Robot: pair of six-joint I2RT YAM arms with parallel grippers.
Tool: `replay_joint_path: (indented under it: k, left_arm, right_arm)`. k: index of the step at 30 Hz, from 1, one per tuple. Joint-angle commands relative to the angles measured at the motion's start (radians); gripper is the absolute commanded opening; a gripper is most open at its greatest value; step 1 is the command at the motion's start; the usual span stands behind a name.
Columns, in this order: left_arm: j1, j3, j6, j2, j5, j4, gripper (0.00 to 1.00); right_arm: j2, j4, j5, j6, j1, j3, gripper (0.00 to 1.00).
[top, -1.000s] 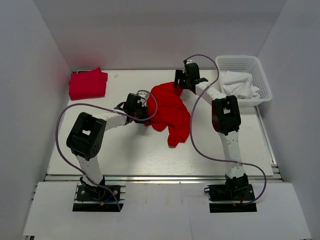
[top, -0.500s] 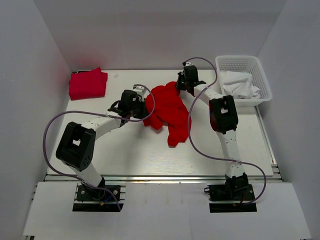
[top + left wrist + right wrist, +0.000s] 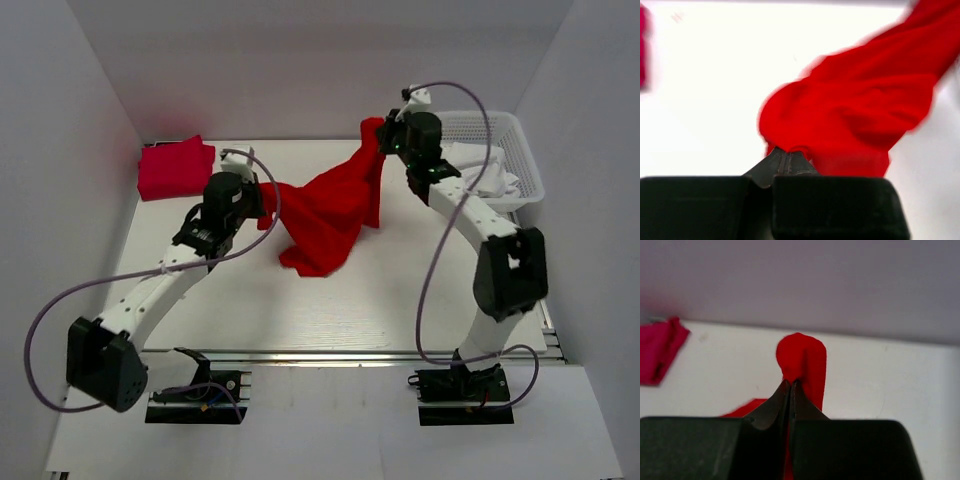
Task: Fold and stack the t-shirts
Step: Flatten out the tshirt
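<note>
While the left gripper [image 3: 258, 202] and right gripper [image 3: 386, 136] each pinch an edge, the red shirt [image 3: 325, 215] sags in folds between them.

The white table [image 3: 300, 310] carries a folded crimson shirt [image 3: 175, 168] and a white basket [image 3: 485, 124].

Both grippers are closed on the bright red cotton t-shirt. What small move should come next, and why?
Probably draw the two grippers a little further apart. The left gripper and the right gripper each pinch an edge of the bright red cotton t-shirt, but the cloth sags in bunched folds between them, and its lower end seems to rest on the white table. Tension should flatten it for folding.
</note>
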Motion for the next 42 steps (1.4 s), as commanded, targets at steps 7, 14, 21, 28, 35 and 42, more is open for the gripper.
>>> replay_joint_path:
  k: [7,14,21,28,35,42]
  left_arm:
    - [0.005,0.058,0.061,-0.319,-0.304,-0.015,0.00]
    - [0.005,0.148,0.070,-0.436,-0.555,-0.090,0.00]
    - [0.005,0.241,0.114,-0.494,-0.628,-0.122,0.00]
    - [0.005,0.265,0.134,-0.643,-0.584,-0.113,0.00]
    - [0.005,0.256,0.134,-0.674,-0.519,-0.122,0.00]
    - [0.005,0.196,0.105,-0.623,-0.616,-0.110,0.00]
  right_arm:
    - [-0.474,0.190,0.154,-0.149,-0.004,-0.129,0.00]
    - [-0.676,0.234,0.323,-0.267,-0.007,-0.152,0.00]
    - [-0.857,0.138,0.276,-0.330,-0.004,-0.156,0.00]
    - [-1.074,0.018,0.127,-0.324,-0.007,-0.213,0.00]
    - [-1.225,-0.025,0.003,-0.269,-0.006,-0.345,0.00]
    - [-1.236,-0.022,0.032,-0.148,-0.006,-0.471,0.00]
